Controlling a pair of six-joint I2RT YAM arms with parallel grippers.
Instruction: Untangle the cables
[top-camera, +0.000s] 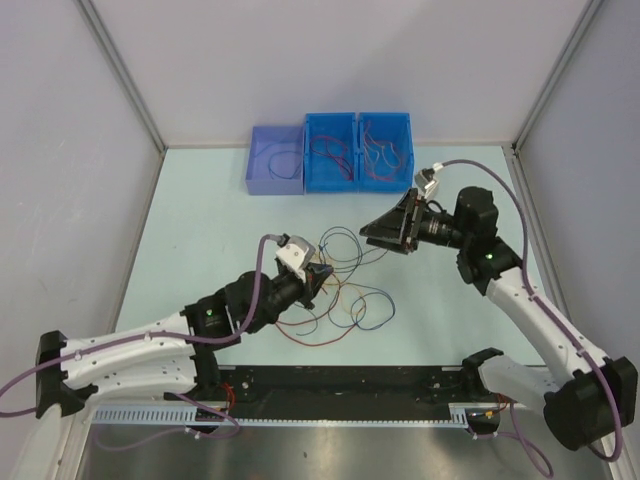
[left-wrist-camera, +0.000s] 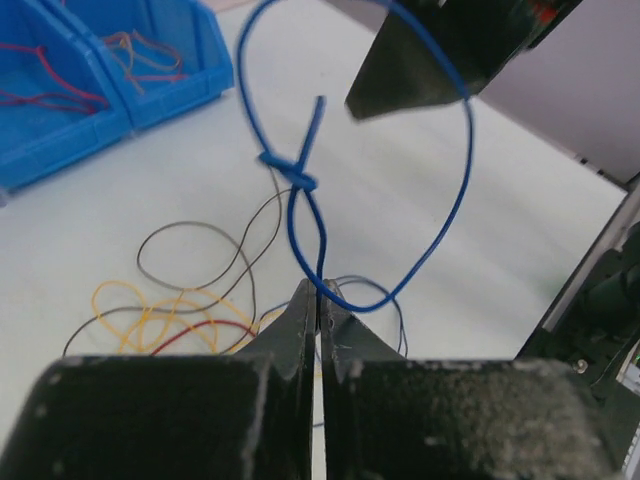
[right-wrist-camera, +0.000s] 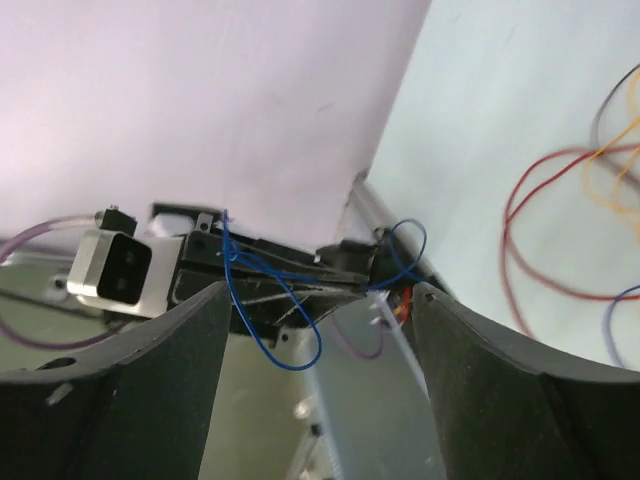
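Observation:
A loose pile of thin cables (top-camera: 338, 312) in red, yellow, black and blue lies on the table's middle. My left gripper (left-wrist-camera: 320, 288) (top-camera: 322, 272) is shut on a blue cable (left-wrist-camera: 462, 190). That cable rises from the jaws through a small knot (left-wrist-camera: 291, 176) into a wide loop. My right gripper (top-camera: 368, 232) (right-wrist-camera: 322, 295) faces it from the right, fingers spread open. The blue cable's loop (right-wrist-camera: 296, 345) hangs beyond the tips of those fingers without being pinched. One right finger (left-wrist-camera: 420, 60) shows dark beside the top of the loop. Red (left-wrist-camera: 205, 328), yellow (left-wrist-camera: 125, 300) and black (left-wrist-camera: 190, 255) strands lie below.
Along the far edge stand a purple bin (top-camera: 277, 160) and two blue bins (top-camera: 332, 150) (top-camera: 386, 145), each with thin wires inside. White walls close the table on three sides. A black rail (top-camera: 340, 385) runs along the near edge between the arm bases.

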